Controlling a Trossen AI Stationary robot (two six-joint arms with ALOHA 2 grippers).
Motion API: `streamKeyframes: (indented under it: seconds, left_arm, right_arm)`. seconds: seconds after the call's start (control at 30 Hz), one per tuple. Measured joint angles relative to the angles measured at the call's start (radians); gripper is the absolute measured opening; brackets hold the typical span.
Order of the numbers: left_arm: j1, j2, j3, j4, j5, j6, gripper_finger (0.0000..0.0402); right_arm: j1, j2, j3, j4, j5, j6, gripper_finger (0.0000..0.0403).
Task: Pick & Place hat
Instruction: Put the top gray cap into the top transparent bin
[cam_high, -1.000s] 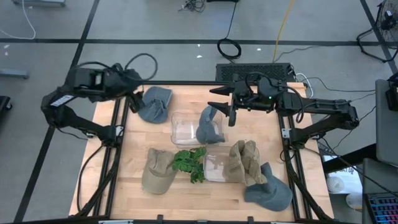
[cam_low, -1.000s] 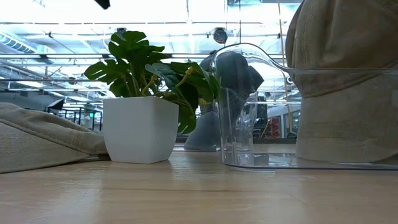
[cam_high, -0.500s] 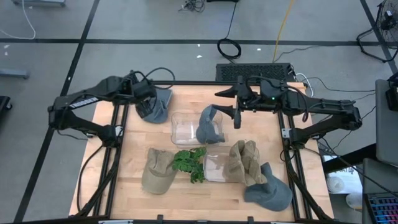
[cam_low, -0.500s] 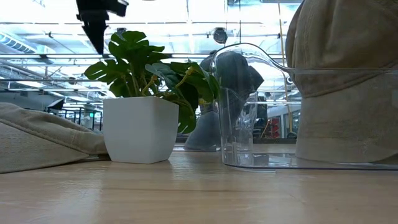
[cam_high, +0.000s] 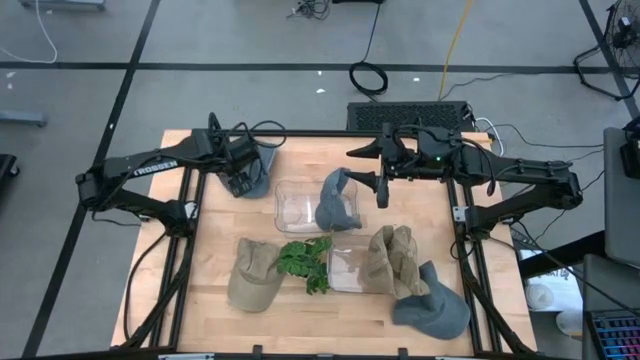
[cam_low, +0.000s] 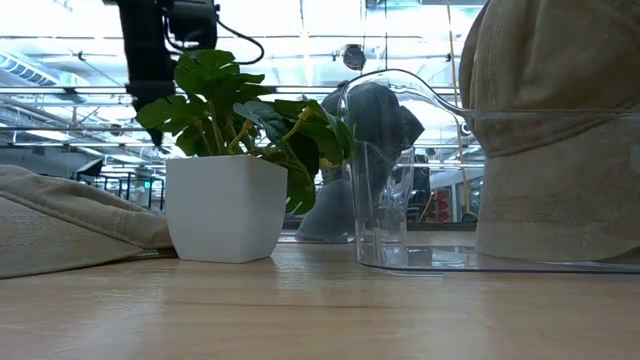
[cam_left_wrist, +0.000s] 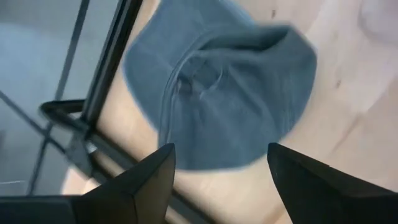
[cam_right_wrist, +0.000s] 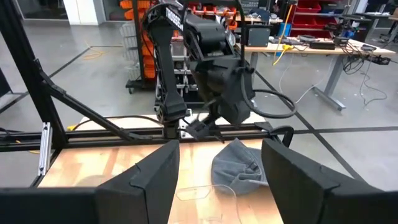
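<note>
**A:** Blue denim hat (cam_high: 258, 160) is your target, sitting at the far left corner of the wooden table (cam_high: 300, 315), right by the black frame rail. Your left gripper (cam_high: 240, 178) is directly over it, fingers (cam_left_wrist: 140, 186) spread wide with the hat showing between them in the left wrist view. Nothing pinched, and I can't tell if the tips touch the cloth.

**B:** What about your other arm?

**A:** Right gripper (cam_high: 381, 187) hangs above the far right part of the table, just beside the grey-blue hat (cam_high: 336, 200) draped over the rim of the far clear bin (cam_high: 290, 210). Fingers (cam_right_wrist: 146, 183) apart, holding nothing.

**B:** Rest of the table?

**A:** Tan hat (cam_high: 254, 275) lies near the front left, small plant (cam_high: 306, 264) in a white pot (cam_low: 225, 205) next to it, then the near clear bin (cam_high: 345, 268) with a tan hat (cam_high: 392, 260) hanging on it, and another blue hat (cam_high: 432, 305) at the front right. Grey floor, cables and a black box behind the table.

**B:** Any view giving you extra?

**A:** Low view shows the left arm (cam_low: 150, 60) coming down behind the plant leaves, which the high view can't give you. Right wrist view looks across at the left arm over the denim hat, with workbenches in the room behind.
</note>
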Motion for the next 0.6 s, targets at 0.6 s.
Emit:
streamKeyframes:
  seconds: [0.6]
  left_arm:
    - [0.178,0.124,-0.051,0.488,0.222,-0.364,0.0267]
  right_arm:
    - [0.0,0.0,0.0,-0.052,0.0,0.032,0.0217]
